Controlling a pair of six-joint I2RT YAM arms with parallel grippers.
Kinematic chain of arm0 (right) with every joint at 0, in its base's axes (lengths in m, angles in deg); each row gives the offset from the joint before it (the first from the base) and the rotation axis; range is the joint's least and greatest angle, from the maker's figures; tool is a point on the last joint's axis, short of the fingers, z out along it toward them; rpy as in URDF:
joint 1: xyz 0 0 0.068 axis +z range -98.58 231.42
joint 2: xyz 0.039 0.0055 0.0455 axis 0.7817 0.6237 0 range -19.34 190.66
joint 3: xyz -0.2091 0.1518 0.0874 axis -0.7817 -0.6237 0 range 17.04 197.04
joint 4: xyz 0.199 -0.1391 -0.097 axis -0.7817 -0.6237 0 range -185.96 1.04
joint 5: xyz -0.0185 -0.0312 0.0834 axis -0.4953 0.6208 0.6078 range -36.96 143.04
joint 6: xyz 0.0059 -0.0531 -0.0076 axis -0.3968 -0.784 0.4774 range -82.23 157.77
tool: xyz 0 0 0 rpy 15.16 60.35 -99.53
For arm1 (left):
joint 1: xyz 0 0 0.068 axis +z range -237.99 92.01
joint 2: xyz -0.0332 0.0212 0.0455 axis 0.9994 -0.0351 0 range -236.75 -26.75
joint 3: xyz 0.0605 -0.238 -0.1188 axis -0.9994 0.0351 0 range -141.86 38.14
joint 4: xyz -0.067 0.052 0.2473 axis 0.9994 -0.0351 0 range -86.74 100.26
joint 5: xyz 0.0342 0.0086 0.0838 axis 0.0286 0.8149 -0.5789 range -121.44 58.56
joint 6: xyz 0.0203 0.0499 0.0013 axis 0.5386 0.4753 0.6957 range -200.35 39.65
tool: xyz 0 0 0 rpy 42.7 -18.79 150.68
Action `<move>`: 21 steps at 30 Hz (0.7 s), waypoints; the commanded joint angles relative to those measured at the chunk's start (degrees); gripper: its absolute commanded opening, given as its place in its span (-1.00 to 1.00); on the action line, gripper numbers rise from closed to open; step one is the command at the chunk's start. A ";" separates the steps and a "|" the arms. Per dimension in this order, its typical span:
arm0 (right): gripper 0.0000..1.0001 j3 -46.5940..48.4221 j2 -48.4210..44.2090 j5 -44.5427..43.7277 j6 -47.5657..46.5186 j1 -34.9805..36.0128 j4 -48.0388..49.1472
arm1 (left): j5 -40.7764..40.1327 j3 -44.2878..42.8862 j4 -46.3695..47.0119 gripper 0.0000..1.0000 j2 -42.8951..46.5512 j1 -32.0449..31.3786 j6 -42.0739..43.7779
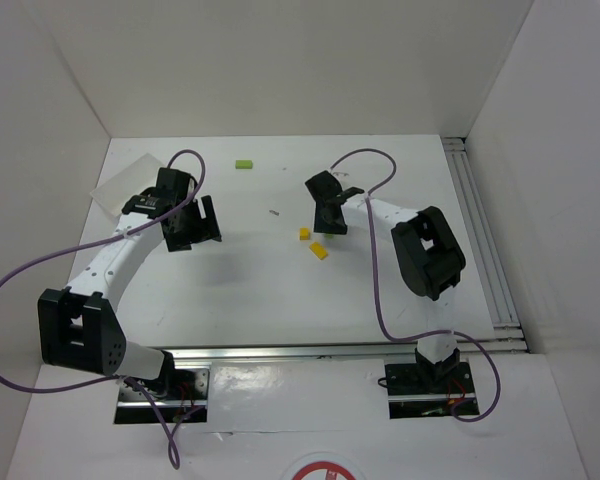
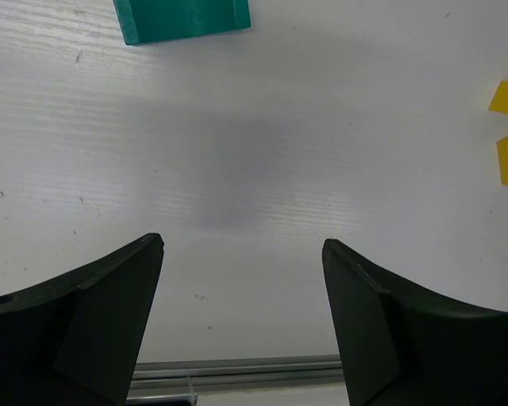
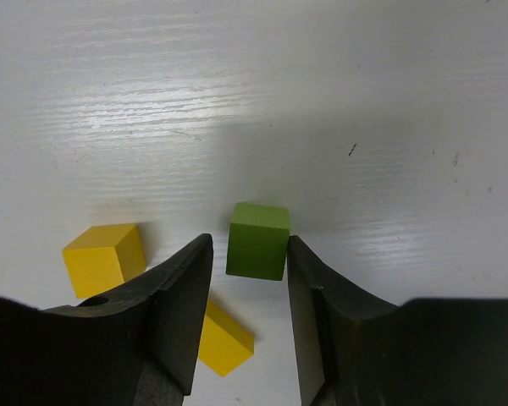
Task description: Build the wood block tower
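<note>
The green block (image 3: 258,244) sits on the tabletop (image 3: 364,101) between the fingers of the right hand (image 3: 250,240), unclamped, with a gap at its 9 o'clock. A yellow block (image 3: 104,259) lies near at 8 o'clock. An off-centre squeeze could twist it or knock the yellow. The left hand (image 2: 242,244) gapes, empty.

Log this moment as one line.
left gripper open, empty | right gripper straddling green block, not clamped | teal piece untouched

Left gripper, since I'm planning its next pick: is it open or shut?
Open. The left gripper shows its fingers spread wide, with nothing between them.
</note>
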 commanded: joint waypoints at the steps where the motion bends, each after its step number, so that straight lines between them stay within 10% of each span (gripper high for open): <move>1: -0.05 2.16 0.77 -2.52 -0.10 0.02 0.13 | -0.61 0.45 0.14 0.77 -0.11 -0.21 0.40; 21: -0.30 -0.30 0.16 -1.91 -8.28 1.61 1.71 | -0.61 -0.60 0.14 0.77 -0.63 -0.74 0.40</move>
